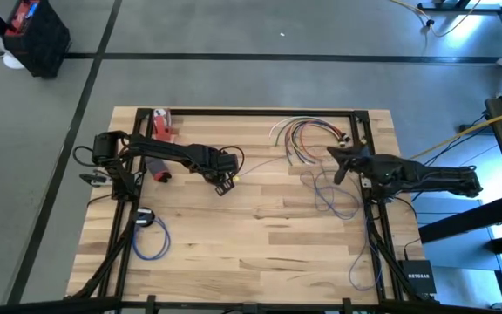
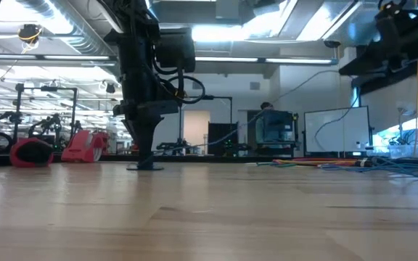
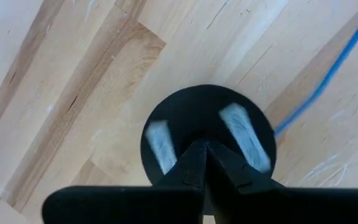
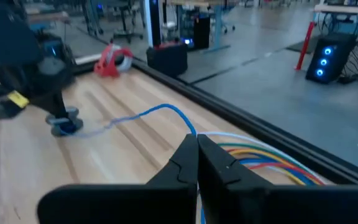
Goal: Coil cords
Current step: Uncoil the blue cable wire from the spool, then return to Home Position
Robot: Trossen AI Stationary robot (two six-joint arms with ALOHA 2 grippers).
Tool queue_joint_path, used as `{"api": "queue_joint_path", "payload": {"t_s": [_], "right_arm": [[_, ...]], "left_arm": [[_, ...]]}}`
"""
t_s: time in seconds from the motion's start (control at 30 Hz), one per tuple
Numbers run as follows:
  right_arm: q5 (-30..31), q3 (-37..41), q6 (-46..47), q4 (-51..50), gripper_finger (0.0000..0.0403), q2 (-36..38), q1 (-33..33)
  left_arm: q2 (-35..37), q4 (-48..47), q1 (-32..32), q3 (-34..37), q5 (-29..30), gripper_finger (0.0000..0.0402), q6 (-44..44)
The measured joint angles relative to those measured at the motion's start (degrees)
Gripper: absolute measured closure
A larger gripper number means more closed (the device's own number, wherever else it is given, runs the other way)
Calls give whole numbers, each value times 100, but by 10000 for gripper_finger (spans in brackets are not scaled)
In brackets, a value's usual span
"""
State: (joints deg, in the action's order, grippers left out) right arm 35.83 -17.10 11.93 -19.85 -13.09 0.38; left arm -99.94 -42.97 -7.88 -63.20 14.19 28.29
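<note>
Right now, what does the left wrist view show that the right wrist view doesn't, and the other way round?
Only the left wrist view shows the black round disc from straight above, with two pale patches on it, the shut left gripper pressed onto it.

Only the right wrist view shows the fan of coloured cords, the red tape dispenser at the table's edge, the room beyond, and the shut right gripper.

Both show the blue cord and the wooden table.

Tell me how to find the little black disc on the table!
Look at the wooden table and find the left gripper near its middle. Its shut tip points down at the black disc, a flat round thing with two pale patches on top. The blue cord beside it is long and thin, not round.
</note>
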Motion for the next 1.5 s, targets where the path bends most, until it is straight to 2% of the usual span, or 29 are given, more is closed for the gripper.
{"api": "queue_joint_path", "payload": {"t_s": [0.3, 0.63, 0.73, 0.93, 1.07, 1.2, 1.33, 1.4, 1.5], "right_arm": [[61, 0, -212, -49, 400, 754, 0], [-104, -2, -33, -95, 397, 572, 0], [-283, -2, -20, -49, 376, 423, 0], [-481, -4, -15, 165, 296, 121, -2], [-786, -4, -19, 451, 263, 45, -1], [-890, -4, -38, 607, 252, 45, -2], [-892, -4, -40, 678, 251, 45, -2], [-891, -4, -61, 677, 251, 45, -2], [-891, -4, -107, 679, 251, 45, -1]], "left_arm": [[0, 4, 0, 0, 1, 402, 0], [0, 23, 2, 0, 1, 402, 24], [0, 46, 1, 0, 1, 402, 24], [4, 45, 2, 0, 1, 402, -148], [44, -15, 39, -51, -1, 402, -202], [304, 38, 171, -55, 65, 402, -475], [726, 86, 367, -55, 530, 402, -597], [947, 379, 453, -26, 743, 401, -785], [1169, 671, 558, -12, 756, 401, -1216]]}}
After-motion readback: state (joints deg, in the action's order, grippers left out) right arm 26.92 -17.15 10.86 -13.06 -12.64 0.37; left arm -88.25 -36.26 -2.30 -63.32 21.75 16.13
